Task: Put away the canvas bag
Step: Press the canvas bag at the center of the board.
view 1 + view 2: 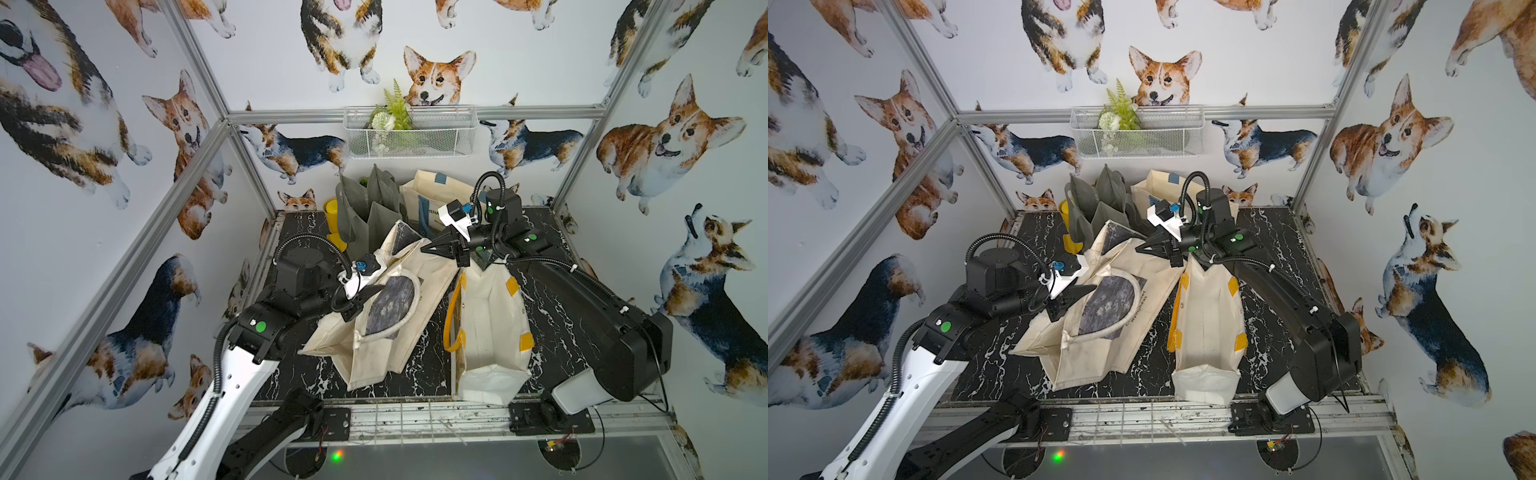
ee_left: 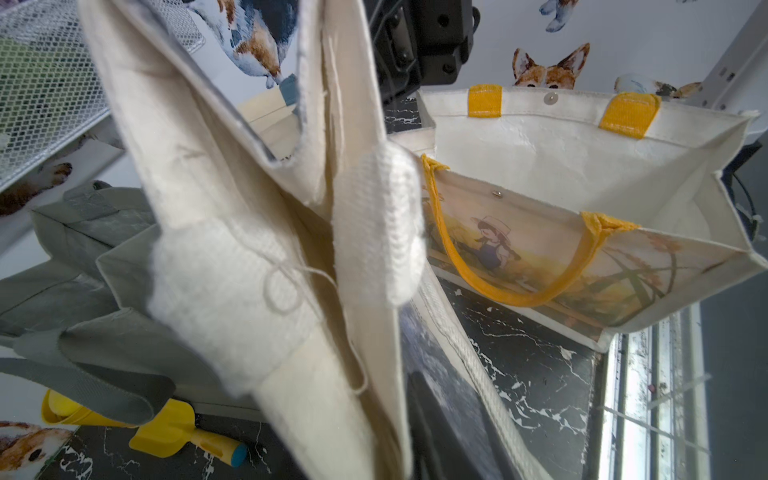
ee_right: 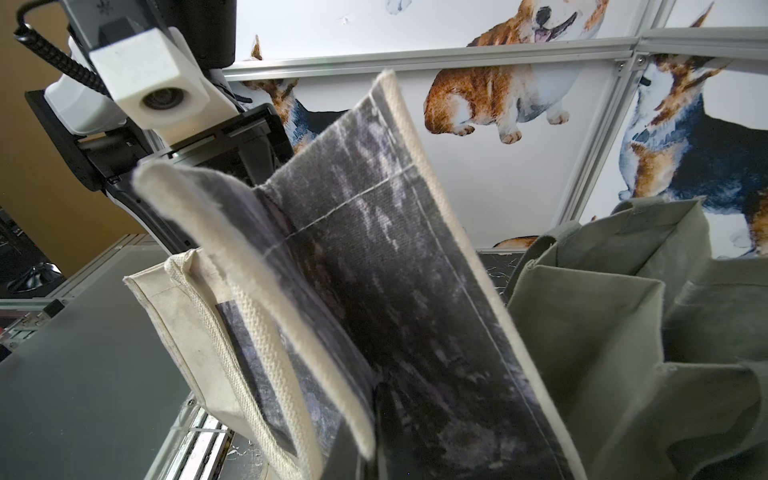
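The canvas bag [image 1: 386, 332] [image 1: 1100, 336] is cream with a dark grey print and rope handles, and it slumps in the middle of the black marble table [image 1: 552, 332]. My right gripper [image 1: 428, 248] [image 1: 1142, 248] is shut on the bag's raised far corner; in the right wrist view the printed cloth [image 3: 374, 291] runs down into the jaws. My left gripper [image 1: 365, 293] [image 1: 1077, 296] sits at the bag's left edge by the print. In the left wrist view cream cloth [image 2: 291, 208] fills the space at the jaws, so how wide they stand is hidden.
A white bag with yellow handles [image 1: 490, 332] [image 2: 582, 166] stands open just right of the canvas bag. At the back are a grey-green bag [image 1: 370, 208] [image 3: 623, 332], a cream bag with blue handles [image 1: 432, 195] and yellow toys [image 1: 332, 220] [image 2: 183, 436]. A wire basket [image 1: 436, 137] hangs on the back wall.
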`<control>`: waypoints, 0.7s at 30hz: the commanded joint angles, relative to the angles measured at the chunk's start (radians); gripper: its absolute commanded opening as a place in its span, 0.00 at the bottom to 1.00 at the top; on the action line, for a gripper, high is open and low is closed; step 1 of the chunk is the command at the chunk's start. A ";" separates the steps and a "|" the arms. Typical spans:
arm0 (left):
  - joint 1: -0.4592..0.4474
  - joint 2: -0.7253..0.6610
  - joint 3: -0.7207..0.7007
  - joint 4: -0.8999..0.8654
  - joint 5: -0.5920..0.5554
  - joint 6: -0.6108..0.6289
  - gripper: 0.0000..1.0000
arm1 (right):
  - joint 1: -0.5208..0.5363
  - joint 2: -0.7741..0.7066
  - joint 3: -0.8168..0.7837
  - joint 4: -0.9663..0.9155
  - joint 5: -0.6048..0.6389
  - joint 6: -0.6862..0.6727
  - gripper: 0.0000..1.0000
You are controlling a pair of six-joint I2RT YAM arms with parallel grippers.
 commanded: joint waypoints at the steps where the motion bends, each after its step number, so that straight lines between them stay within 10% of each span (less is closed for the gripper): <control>1: -0.001 0.030 -0.006 0.137 0.034 -0.054 0.44 | 0.009 -0.007 -0.006 -0.029 -0.001 -0.069 0.00; 21: 0.001 0.128 0.055 0.228 0.100 -0.166 0.64 | 0.046 -0.011 0.008 -0.097 0.119 -0.178 0.00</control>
